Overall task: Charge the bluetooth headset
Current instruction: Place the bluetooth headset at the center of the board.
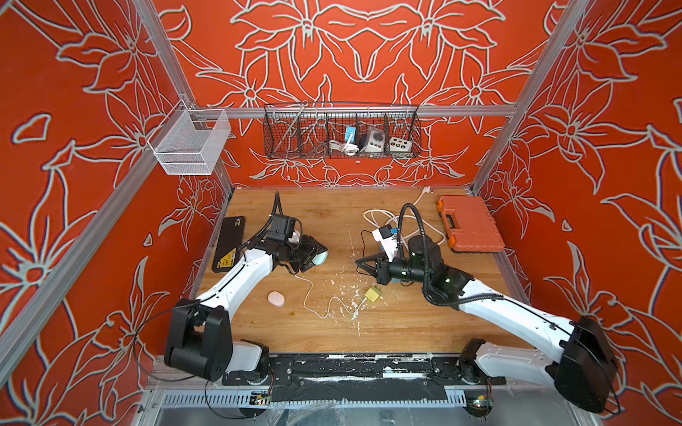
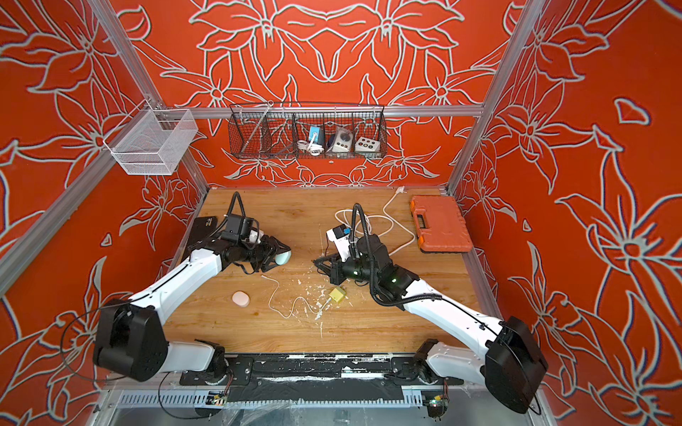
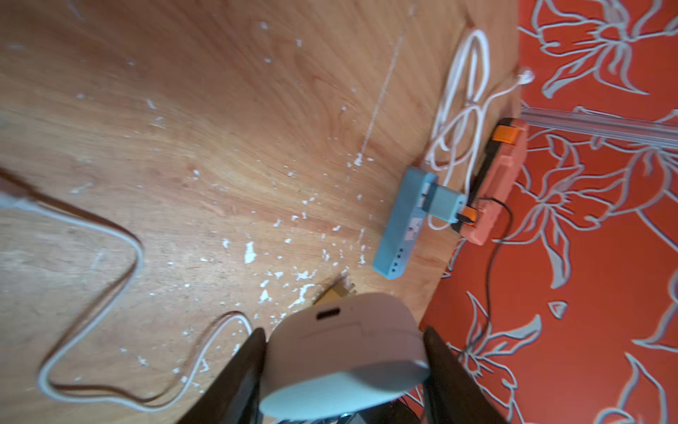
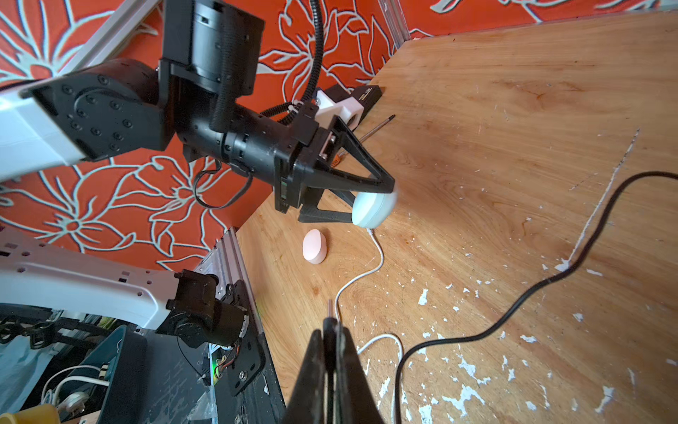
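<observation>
Wooden tabletop (image 1: pixel 406 332) flecked with white chips, inside orange flower-patterned walls (image 1: pixel 73 184). A light blue power strip (image 1: pixel 385 243) with a pale adapter (image 1: pixel 387 231) plugged in lies on it; places below are given from that strip.

On the back wall beyond the strip hangs a divided black wire basket (image 1: pixel 313 156). It holds a slanted metal rod (image 1: pixel 291 127), a blue plug (image 1: pixel 350 132) with coiled white cord (image 1: pixel 345 147), and pale socket blocks (image 1: pixel 400 144). Far to the strip's left, a white mesh basket (image 1: pixel 184 158) looks empty.

A closed orange plastic tool case (image 1: pixel 470 225) lies to the strip's right, and a flat black slab (image 1: pixel 229 243) lies well to its left.

Left of the strip, the left gripper (image 1: pixel 312 254) has its fingers spread around a pale oval charging case (image 3: pixel 341 359). The case is lifted off the table with its slot-shaped port facing the strip, likely so a plug can be pushed in.

Just nearer the robot than the strip, the right gripper (image 4: pixel 330 323) has its fingers pressed together on a small metal-tipped plug (image 4: pixel 329 306) aimed toward the case. Which cord it belongs to cannot be told.

Nearer the robot still lie a pink oval case (image 1: pixel 276 298), a yellow charger block (image 1: pixel 372 295) and its thin white cable (image 1: pixel 324 310)
</observation>
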Robot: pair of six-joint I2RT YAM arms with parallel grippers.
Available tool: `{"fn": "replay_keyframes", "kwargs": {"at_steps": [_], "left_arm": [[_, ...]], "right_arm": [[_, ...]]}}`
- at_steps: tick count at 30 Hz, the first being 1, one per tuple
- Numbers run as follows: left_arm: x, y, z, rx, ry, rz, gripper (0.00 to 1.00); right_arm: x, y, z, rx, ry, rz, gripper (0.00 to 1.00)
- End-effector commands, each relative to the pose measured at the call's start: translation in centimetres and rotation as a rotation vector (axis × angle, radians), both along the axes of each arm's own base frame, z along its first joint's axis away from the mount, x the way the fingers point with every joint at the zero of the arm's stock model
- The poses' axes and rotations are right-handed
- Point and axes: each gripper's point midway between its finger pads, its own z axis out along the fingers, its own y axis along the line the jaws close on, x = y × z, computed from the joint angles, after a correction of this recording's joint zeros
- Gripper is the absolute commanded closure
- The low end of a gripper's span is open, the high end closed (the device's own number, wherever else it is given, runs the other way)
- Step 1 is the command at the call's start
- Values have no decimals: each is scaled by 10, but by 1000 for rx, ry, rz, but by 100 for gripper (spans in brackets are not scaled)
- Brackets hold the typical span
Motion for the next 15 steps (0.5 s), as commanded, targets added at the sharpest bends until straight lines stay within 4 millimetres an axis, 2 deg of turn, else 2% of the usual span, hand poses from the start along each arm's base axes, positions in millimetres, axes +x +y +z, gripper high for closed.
{"fn": "replay_keyframes", "kwargs": {"at_steps": [1, 4, 8, 15], "left_arm": [[-4, 12, -12, 148, 3, -127, 49], [0, 22, -27, 262, 27, -201, 50], [3, 22, -47, 329, 60, -315, 51], [5, 6, -75, 464, 94, -536, 50]], "right_arm": [[1, -6, -8, -22, 3, -24, 99], [2, -6, -8, -21, 0, -25, 99], [2, -6, -12, -24, 2, -28, 99], [4, -4, -17, -21, 17, -29, 99]]}}
